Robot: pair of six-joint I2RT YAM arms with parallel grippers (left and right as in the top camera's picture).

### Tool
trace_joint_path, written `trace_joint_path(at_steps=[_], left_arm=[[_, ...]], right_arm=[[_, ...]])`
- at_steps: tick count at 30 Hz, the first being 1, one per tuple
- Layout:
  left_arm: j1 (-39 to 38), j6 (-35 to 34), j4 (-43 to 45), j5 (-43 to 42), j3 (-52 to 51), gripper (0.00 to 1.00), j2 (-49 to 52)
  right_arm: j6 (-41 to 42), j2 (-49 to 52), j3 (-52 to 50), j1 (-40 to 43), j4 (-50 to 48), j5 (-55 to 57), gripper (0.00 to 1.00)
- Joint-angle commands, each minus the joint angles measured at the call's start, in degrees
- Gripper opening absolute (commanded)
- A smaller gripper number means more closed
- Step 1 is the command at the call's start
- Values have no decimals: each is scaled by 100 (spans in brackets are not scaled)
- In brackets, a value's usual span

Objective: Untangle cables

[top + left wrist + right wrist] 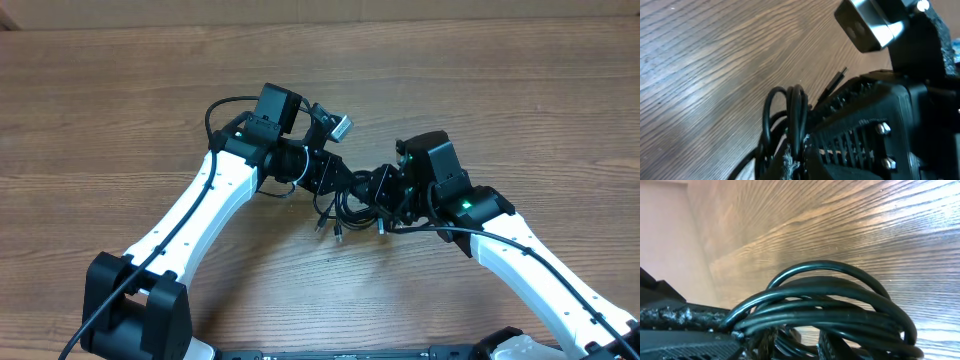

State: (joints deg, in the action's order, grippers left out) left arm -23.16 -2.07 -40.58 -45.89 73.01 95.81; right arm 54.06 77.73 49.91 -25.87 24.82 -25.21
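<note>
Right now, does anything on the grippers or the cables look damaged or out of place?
Yes, the finger pads look worn. In the left wrist view, grey frayed fibres stick out of one beside the cables; in the right wrist view, the finger surface is rough and flaking. The cables themselves show no visible damage, only the tangle.

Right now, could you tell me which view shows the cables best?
The overhead view: it alone shows the cables as one whole tangle, plug ends sticking out. The right wrist view shows only loops close up; the left wrist view shows a few loops and one plug tip.
</note>
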Motion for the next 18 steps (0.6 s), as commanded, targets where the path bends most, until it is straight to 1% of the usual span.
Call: trace_joint_path(at_steps=[1, 3, 6, 12, 15, 18], left_arm=[[-2, -146, -63, -590, 11, 4, -15], [-2, -144, -94, -737, 11, 4, -15], [-2, -138, -85, -1102, 11, 4, -17], [0, -136, -68, -1821, 11, 4, -31], [0, -140, -74, -2046, 11, 4, -31], [-2, -140, -74, -2249, 11, 4, -31]], right_arm=[[522, -17, 68, 22, -188, 186, 27], [664, -17, 68, 22, -205, 214, 24], [984, -17, 68, 22, -203, 299, 24], [1849, -17, 68, 22, -205, 577, 25], [2199, -17, 68, 22, -240, 756, 25], [2269, -20, 68, 22, -415, 892, 25]])
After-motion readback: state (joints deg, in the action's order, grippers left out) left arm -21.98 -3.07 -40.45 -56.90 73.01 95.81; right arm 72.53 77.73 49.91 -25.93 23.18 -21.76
